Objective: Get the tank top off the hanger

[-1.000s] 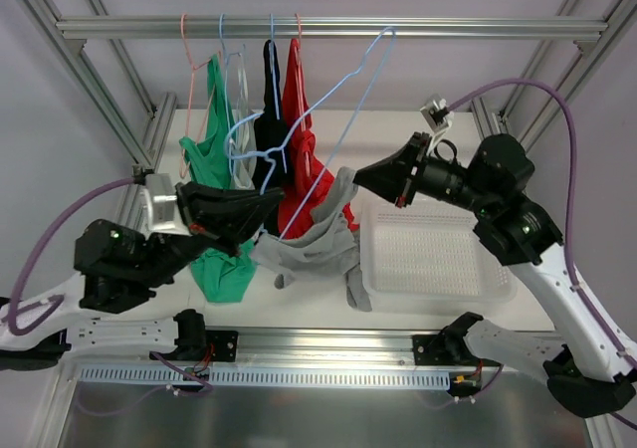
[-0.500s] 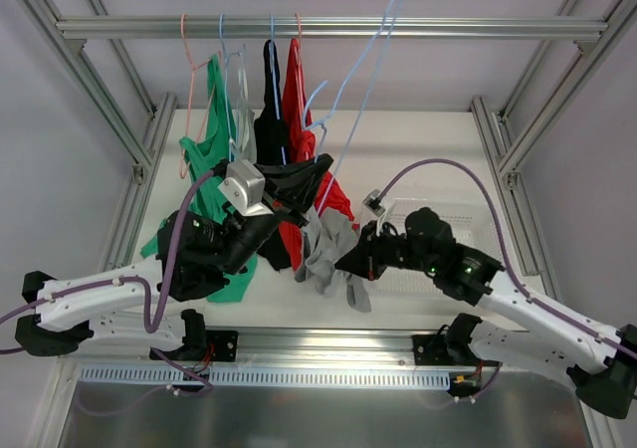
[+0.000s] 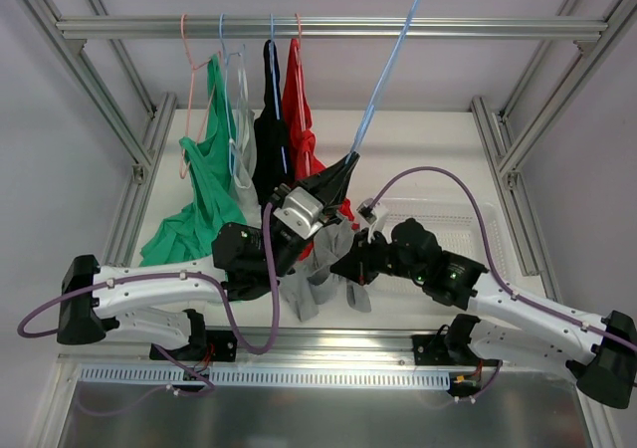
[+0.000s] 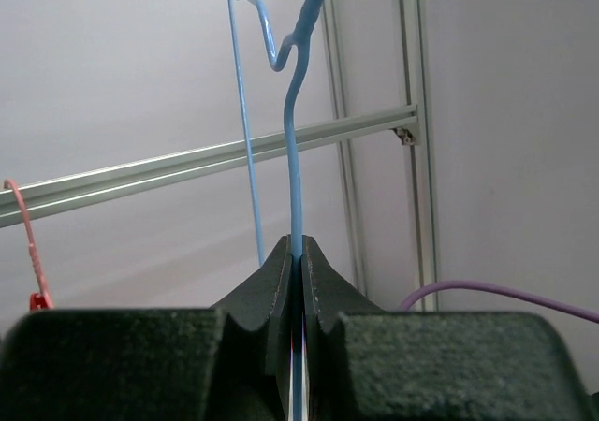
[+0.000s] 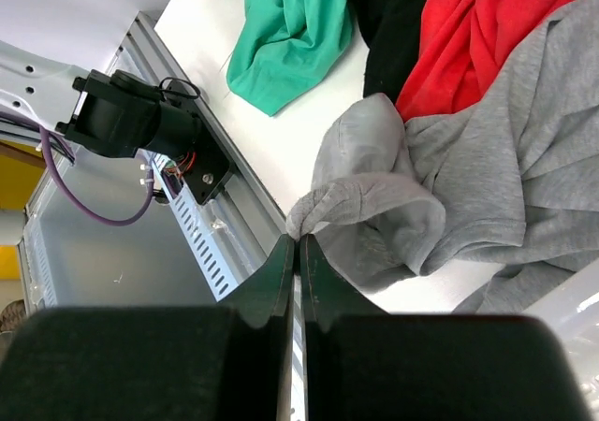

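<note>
White tabletop [image 3: 418,139] under an aluminium rail [image 3: 328,27]: your left gripper [image 4: 299,253] is clamped on the blue hanger [image 4: 291,178], which rises above it. Your right gripper [image 5: 298,245] pinches the grey tank top [image 5: 487,168], bunched at its tips. A skewed pull could snag a strap or slip your pinch. You have open room behind the right gripper, over the tray [image 3: 478,231]; hanging garments [image 3: 289,100] crowd beside the left.

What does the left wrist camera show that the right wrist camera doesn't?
Only left wrist: the left gripper shut on the wire of the blue hanger, overhead rail behind. Only right wrist: the right gripper pinching a fold of the grey tank top, with the red top, black top and green top beyond. Shared: each shows its own jaws closed on something; neither shows the other gripper.
</note>
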Robot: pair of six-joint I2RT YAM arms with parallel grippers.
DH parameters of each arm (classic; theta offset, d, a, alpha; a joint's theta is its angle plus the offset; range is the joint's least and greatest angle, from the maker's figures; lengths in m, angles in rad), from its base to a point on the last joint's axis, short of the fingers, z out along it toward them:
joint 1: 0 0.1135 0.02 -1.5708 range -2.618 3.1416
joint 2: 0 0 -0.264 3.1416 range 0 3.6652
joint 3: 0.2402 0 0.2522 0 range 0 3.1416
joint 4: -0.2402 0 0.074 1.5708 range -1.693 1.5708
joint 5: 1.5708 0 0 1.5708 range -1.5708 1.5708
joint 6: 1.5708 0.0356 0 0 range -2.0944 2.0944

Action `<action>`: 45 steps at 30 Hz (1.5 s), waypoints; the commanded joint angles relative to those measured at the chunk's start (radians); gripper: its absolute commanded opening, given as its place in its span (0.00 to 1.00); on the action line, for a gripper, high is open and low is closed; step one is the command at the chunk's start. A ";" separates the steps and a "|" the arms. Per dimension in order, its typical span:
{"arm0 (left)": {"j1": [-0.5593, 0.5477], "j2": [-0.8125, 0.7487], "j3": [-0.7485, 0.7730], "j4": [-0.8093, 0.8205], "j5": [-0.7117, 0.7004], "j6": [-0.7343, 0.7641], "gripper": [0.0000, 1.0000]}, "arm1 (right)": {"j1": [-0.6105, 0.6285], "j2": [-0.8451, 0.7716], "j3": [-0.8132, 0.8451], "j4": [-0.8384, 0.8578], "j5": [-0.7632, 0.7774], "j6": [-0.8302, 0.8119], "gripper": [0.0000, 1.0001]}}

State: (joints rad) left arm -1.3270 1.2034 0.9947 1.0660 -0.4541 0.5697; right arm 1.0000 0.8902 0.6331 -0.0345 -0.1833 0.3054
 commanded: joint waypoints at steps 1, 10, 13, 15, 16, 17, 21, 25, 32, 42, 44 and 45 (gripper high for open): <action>0.008 -0.030 0.013 0.154 -0.044 0.035 0.00 | 0.014 -0.005 0.013 0.059 0.044 0.001 0.00; 0.006 -0.146 0.123 -0.593 -0.380 -0.460 0.00 | 0.015 -0.039 0.048 -0.039 0.171 -0.029 0.99; 0.006 -0.162 0.182 -0.826 -0.436 -0.635 0.00 | 0.015 -0.095 0.106 -0.184 0.264 -0.064 0.99; 0.006 -0.159 0.220 -0.883 -0.446 -0.680 0.00 | 0.014 -0.125 0.125 -0.217 0.292 -0.080 0.99; 0.006 -0.142 0.240 -0.906 -0.452 -0.682 0.00 | 0.015 -0.140 0.132 -0.235 0.298 -0.080 0.99; 0.006 -0.127 0.295 -0.960 -0.459 -0.688 0.00 | 0.015 -0.164 0.134 -0.243 0.306 -0.081 1.00; 0.006 -0.035 0.421 -1.064 -0.485 -0.706 0.00 | 0.014 -0.203 0.131 -0.262 0.311 -0.068 0.99; 0.006 0.074 0.544 -1.195 -0.497 -0.781 0.00 | 0.014 -0.214 0.131 -0.286 0.312 -0.063 0.99; 0.146 0.229 0.778 -1.374 -0.327 -0.890 0.00 | 0.014 -0.244 0.134 -0.295 0.315 -0.060 1.00; 0.374 0.495 1.098 -1.374 -0.166 -0.841 0.00 | 0.014 -0.243 0.129 -0.294 0.324 -0.066 1.00; 0.443 0.516 1.118 -1.377 -0.115 -0.866 0.00 | 0.015 -0.244 0.126 -0.294 0.329 -0.069 1.00; 0.465 0.537 1.122 -1.376 -0.062 -0.889 0.00 | 0.014 -0.244 0.125 -0.294 0.329 -0.069 0.99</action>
State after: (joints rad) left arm -0.9379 1.7130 2.0640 -0.3191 -0.6315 -0.2657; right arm 1.0107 0.6537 0.7322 -0.3473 0.1173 0.2493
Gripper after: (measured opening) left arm 0.021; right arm 0.993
